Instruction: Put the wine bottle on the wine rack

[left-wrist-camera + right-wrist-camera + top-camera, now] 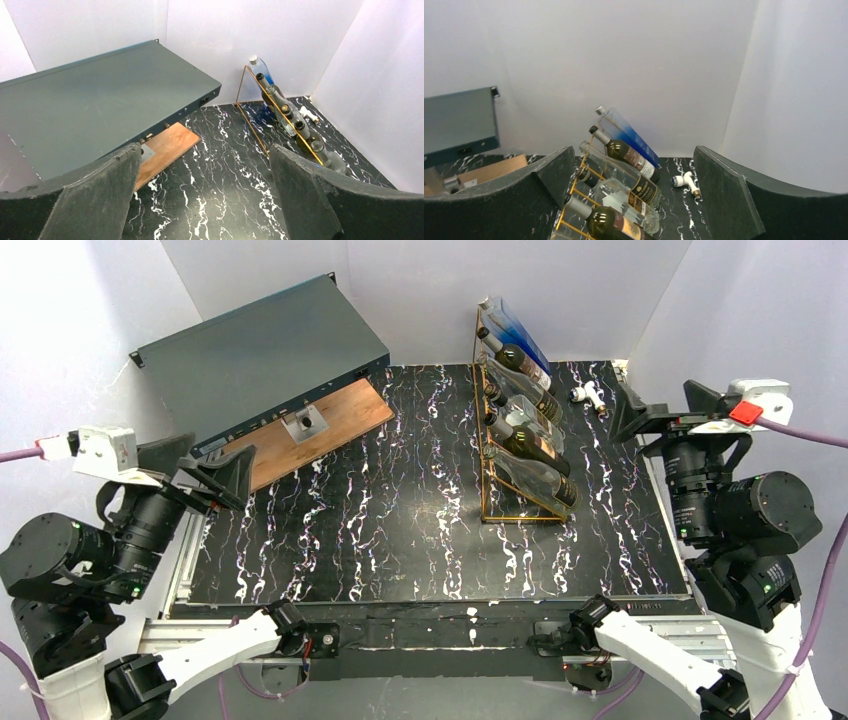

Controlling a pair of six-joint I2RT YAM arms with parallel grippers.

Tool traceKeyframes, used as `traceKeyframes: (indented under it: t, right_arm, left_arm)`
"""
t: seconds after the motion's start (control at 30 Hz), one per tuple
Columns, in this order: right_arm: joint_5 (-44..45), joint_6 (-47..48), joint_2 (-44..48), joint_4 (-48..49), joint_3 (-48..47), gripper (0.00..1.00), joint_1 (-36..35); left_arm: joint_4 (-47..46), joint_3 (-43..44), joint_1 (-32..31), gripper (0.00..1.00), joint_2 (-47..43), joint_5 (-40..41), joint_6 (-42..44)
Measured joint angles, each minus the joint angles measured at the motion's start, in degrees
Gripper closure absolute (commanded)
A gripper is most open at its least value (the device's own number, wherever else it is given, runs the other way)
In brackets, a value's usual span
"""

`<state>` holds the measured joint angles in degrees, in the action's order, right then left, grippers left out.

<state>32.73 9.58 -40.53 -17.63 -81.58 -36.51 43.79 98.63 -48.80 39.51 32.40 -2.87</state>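
The wine bottles [530,448] are seen lying stacked on the slanted gold wire wine rack [481,470], stood at about 1 o'clock on the marbled tabletop [380,530], while the left tool [200,465] at 9 o'clock and the right tool [665,410] near 3 o'clock are held spread wide, with nothing pinched.

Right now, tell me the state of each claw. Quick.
Left claw: open, holding nothing.
Right claw: open, holding nothing.
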Motion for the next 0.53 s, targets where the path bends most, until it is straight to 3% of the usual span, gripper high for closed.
traceKeyframes:
  t: [0.2, 0.53]
  right_arm:
    - [6.9, -0.6, -0.5, 1.7, -2.1, 0.02, 0.0]
    - [10.4, -1.8, -3.7, -0.9, -6.5, 0.02, 0.0]
  left_arm:
    - [-0.8, 0.5, 0.0, 0.01, -0.7, 1.7, 2.8]
    - [-1.6, 0.5, 0.0, 0.01, -0.7, 3.0, 5.5]
